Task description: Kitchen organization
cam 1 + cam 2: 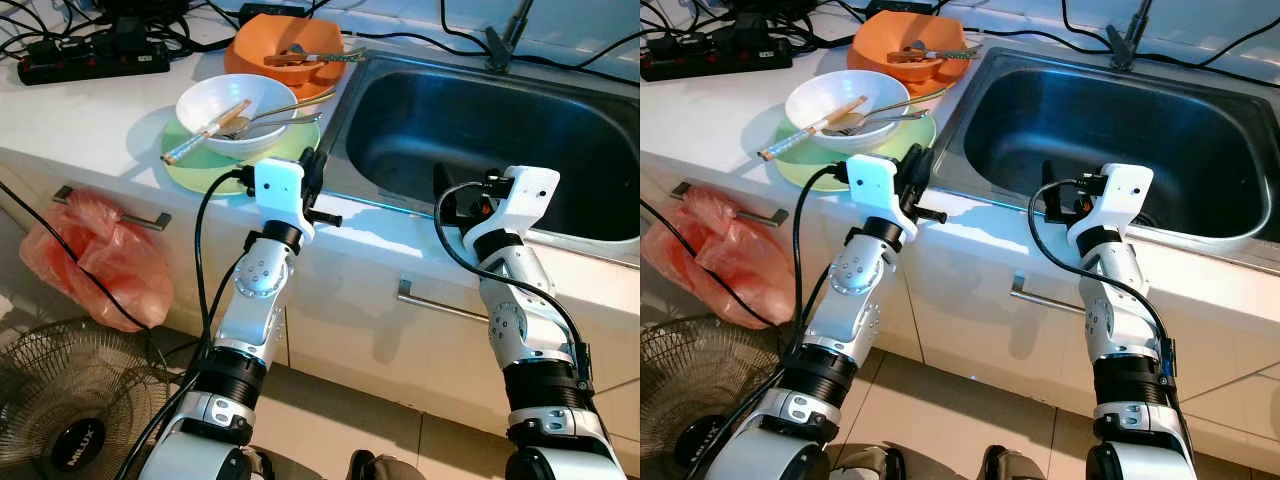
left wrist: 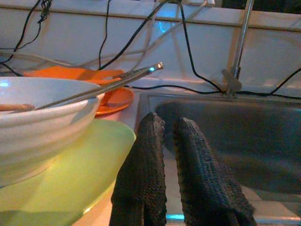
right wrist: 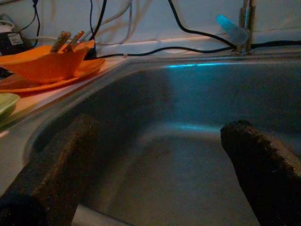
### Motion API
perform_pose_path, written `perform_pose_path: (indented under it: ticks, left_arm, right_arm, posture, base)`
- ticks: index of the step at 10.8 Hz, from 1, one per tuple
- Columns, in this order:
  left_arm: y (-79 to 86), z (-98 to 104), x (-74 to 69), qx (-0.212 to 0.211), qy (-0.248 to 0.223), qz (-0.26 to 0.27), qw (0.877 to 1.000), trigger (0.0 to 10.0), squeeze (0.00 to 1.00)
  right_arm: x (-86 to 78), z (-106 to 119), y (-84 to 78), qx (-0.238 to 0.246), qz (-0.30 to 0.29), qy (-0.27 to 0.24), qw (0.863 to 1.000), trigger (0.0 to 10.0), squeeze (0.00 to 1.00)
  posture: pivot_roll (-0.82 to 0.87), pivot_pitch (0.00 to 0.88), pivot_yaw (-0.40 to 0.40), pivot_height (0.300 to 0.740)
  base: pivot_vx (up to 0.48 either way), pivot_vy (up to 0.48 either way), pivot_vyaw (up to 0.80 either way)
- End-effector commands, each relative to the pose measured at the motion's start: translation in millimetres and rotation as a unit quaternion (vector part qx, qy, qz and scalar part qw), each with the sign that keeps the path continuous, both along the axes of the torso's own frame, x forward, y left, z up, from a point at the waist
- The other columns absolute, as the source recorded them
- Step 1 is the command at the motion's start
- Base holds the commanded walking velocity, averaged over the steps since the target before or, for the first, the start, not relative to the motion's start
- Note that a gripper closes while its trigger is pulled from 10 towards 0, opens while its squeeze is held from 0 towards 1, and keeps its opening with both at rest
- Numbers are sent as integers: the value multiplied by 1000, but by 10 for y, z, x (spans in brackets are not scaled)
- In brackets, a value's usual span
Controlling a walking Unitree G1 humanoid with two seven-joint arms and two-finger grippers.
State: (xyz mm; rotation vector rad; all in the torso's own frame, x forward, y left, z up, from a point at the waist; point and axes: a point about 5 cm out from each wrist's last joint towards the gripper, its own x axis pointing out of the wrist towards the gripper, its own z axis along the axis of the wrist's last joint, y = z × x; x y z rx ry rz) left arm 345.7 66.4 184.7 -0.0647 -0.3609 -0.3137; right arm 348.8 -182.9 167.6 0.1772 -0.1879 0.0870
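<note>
A white bowl (image 1: 237,110) holding chopsticks (image 1: 205,132) and a metal fork stands on a green plate (image 1: 200,172) on the white counter. Behind it an orange bowl (image 1: 285,45) with utensils rests on an orange plate (image 2: 115,100). My left gripper (image 1: 315,165) is shut and empty, its fingers (image 2: 141,160) just beside the green plate's right edge, at the sink's left rim. To the right lies the steel sink (image 1: 480,130), with nothing in its basin. My right gripper (image 3: 162,127) stands wide open over the sink's front rim, pointing into the basin.
A black power strip (image 1: 95,60) with tangled cables lies at the counter's back left. The faucet (image 1: 510,35) rises behind the sink. A red plastic bag (image 1: 100,255) hangs on a cabinet handle, and a floor fan (image 1: 70,400) stands below it.
</note>
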Motion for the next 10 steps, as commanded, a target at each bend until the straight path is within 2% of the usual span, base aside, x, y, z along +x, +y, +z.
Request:
perform_pose_path:
  ticks: [1,10]
  left_arm:
    - [28,-14,-20,-1,0,8,1000,10000,0]
    - [-36,-13,1,0,5,-5,1000,10000,0]
  right_arm:
    - [-18,-35,9,2,6,4,1000,10000,0]
    - [-48,-33,-47,0,-6,3,1000,10000,0]
  posture:
    - [18,170,-19,740]
    - [-25,163,-1,740]
  base:
    - [0,0,0]
    - [0,0,0]
